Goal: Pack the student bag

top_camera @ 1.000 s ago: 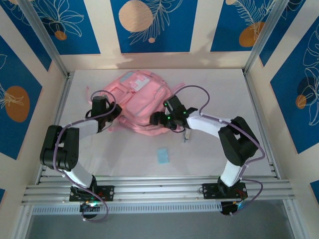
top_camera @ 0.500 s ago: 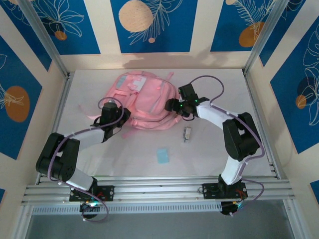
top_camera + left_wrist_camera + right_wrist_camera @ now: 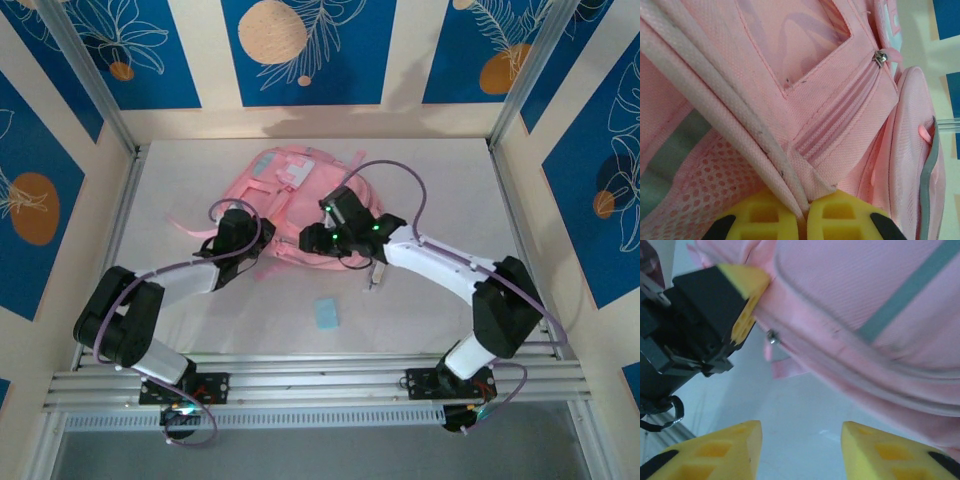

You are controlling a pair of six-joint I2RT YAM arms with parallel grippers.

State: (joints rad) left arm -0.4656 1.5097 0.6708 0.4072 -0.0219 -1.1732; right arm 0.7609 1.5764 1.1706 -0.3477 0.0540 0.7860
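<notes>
Opening stage: left arm pins the student bag point(image 3: 285, 185), right arm lines up on a zip.

Bag lies flat, back-middle of the bench point(image 3: 260, 320). The left end effector point(image 3: 805, 220) is clamped on a fold of pink seam next to the mesh. The right end effector point(image 3: 800, 442) hangs at the bag's near edge, jaws apart, nothing between them. My read: bag not opened yet, since 2 small items, a blue card-like thing point(image 3: 326, 313) & a small pale object point(image 3: 376, 272), wait on the bench nearby. Next move prob. needs the right fingers to close on the little metal zip pull point(image 3: 771, 336), just beside the left fingertip, w/o slipping off. Top view gives layout & both arms, but the pinch is vague there. Left wrist view makes the pinch plain. Right wrist view adds the open gap & that pull under the bag's edge.
</notes>
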